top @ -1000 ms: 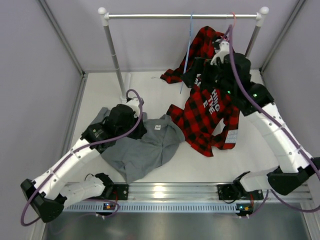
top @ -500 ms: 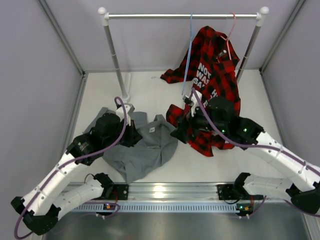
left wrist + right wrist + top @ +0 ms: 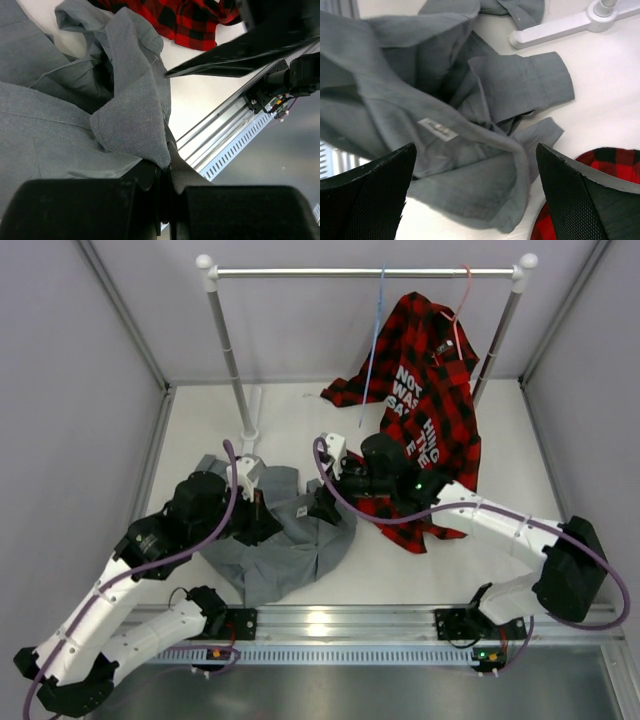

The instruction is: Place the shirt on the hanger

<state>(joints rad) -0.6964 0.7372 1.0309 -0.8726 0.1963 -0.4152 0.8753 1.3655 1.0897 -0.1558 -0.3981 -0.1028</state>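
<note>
The right end effector (image 3: pixel 475 146) has moved from the red shirt (image 3: pixel 430 410) to just over the grey shirt (image 3: pixel 290 545), wide open. The left end effector (image 3: pixel 169 172) pinches its edge.

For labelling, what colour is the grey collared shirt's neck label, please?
Small white neck label; right wrist view.

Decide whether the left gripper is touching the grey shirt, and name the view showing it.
Touching. The left wrist view shows the left gripper shut on a fold of the grey shirt.

Grey shirt (image 3: pixel 290 540) crumpled on table, blue hanger (image 3: pixel 373 345) on rail
</note>
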